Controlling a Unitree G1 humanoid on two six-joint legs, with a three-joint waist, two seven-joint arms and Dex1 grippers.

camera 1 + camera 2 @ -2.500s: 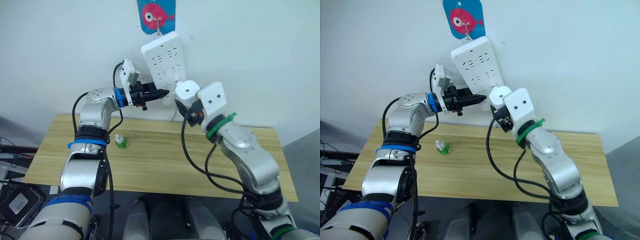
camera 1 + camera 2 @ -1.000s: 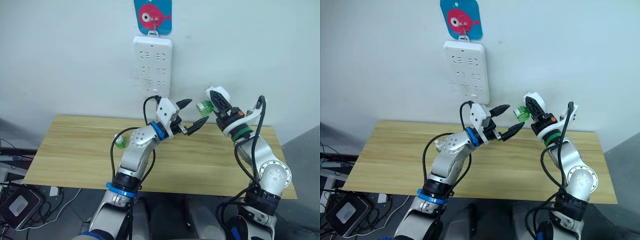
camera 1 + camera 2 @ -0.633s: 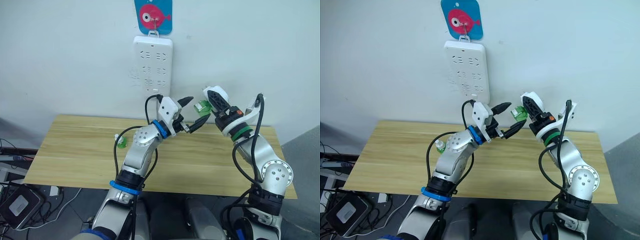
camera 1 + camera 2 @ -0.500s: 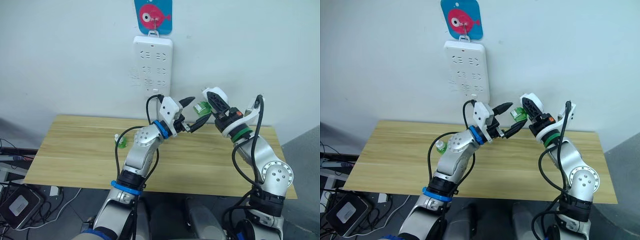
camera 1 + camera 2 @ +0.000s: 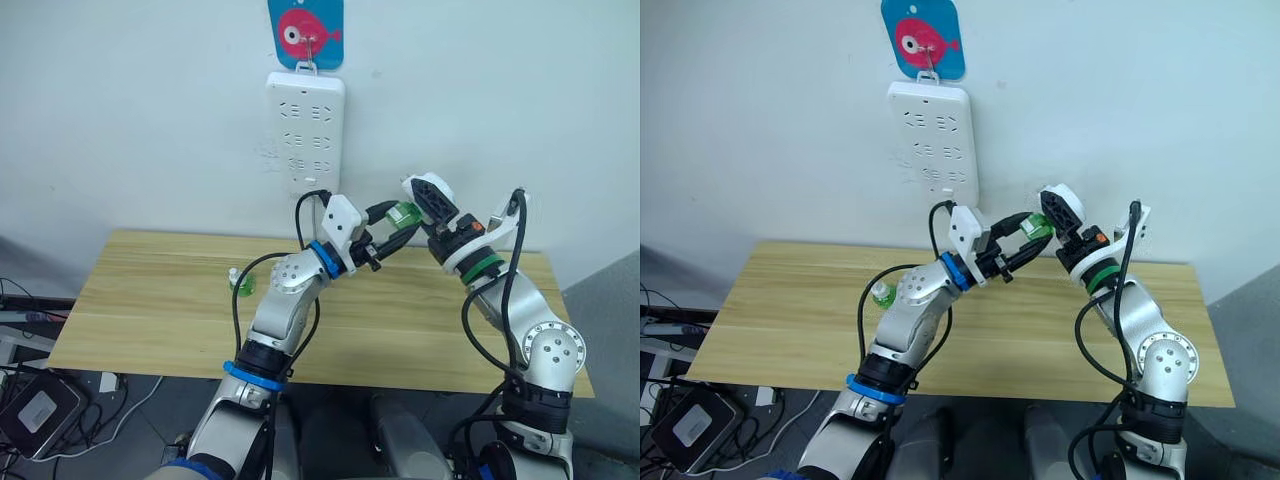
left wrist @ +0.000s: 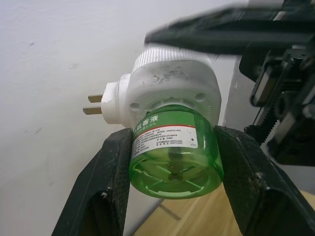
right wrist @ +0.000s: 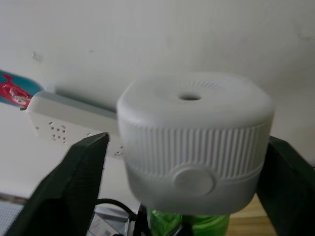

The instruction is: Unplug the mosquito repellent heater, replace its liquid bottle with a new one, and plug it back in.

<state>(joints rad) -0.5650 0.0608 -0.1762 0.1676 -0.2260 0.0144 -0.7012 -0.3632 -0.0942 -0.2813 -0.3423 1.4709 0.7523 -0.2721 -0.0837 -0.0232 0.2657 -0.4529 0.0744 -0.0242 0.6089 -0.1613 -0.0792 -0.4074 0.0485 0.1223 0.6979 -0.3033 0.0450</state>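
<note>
Mosquito repellent heater (image 7: 194, 142) in raised right hand (image 5: 425, 205), left hand (image 6: 172, 162) seemingly clamping its green bottle (image 6: 173, 150).

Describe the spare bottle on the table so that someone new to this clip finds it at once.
Start at the white power strip on the wall, then drop to the wooden table. The spare bottle stands upright on its left half, just left of the left arm. It is small, green and white-capped, standing free, unlike the one held between the grippers.

Two head cameras are looking forward and down, from some way back, at the power strip (image 5: 305, 130) on the wall. Both wrist cameras are viewing the mosquito repellent heater (image 6: 170, 88) close up, below that strip.
</note>
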